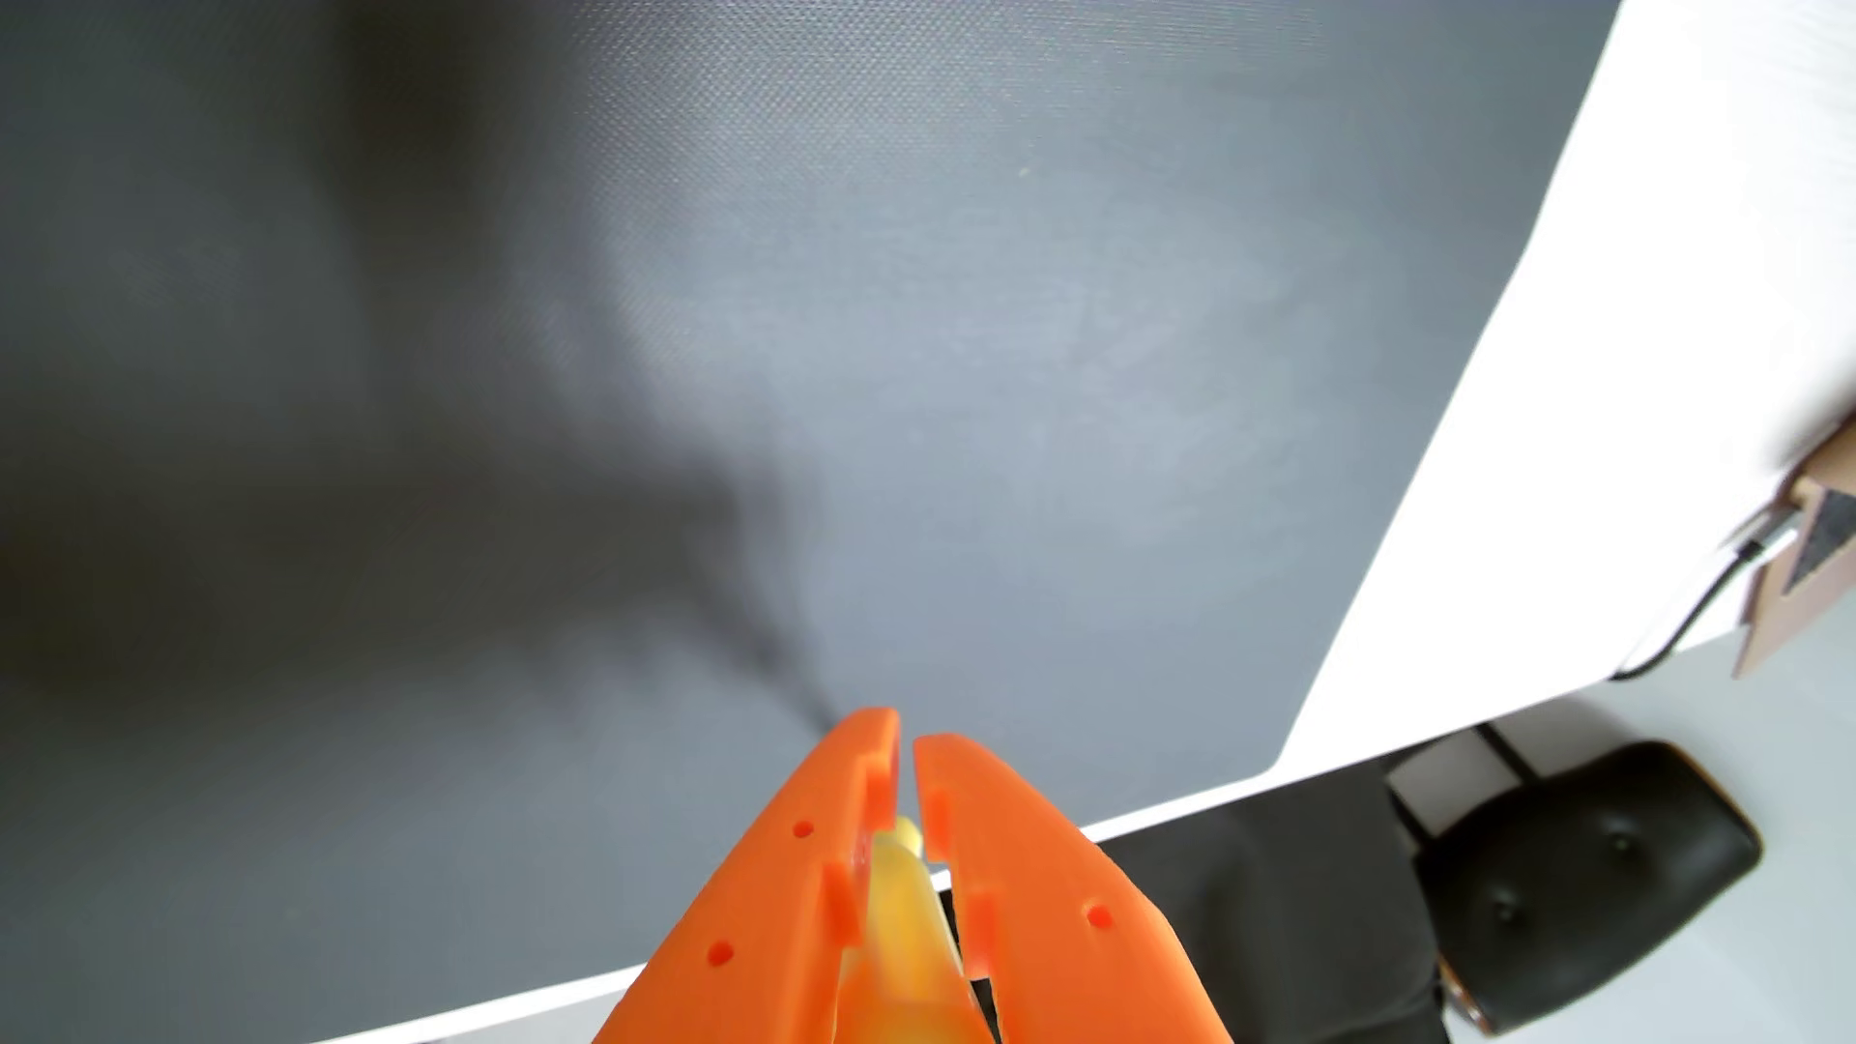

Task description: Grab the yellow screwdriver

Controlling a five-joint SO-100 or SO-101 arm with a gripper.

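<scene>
At the bottom of the wrist view, the orange plastic two-finger gripper [906,733] reaches up into the picture, its two tapered fingers [793,883] drawn almost together so that only a narrow slit runs between their tips. Wedged in that slit, lower down between the inner faces of the fingers, sits the translucent yellow screwdriver [899,903]; its pale rounded end shows just below the fingertips and the rest of its yellow body runs down toward the bottom edge, pinched on both sides by the orange plastic. How much of the tool lies beyond that cannot be told, since the fingers cover it.

Beyond the gripper spreads a dark grey textured mat [904,351], taking up most of the picture, with a soft dark shadow across its left half that narrows to a point just at the fingertips. The mat lies on a white table [1657,301], whose bare surface shows as a band along the right side and as a thin strip along the mat's lower edge. Past the table's edge, at the lower right, stands a black padded chair [1587,883] on a pale floor. At the far right edge, a brown cardboard piece [1798,562] rests on the table, with a thin black cable [1697,622] curving beside it.
</scene>
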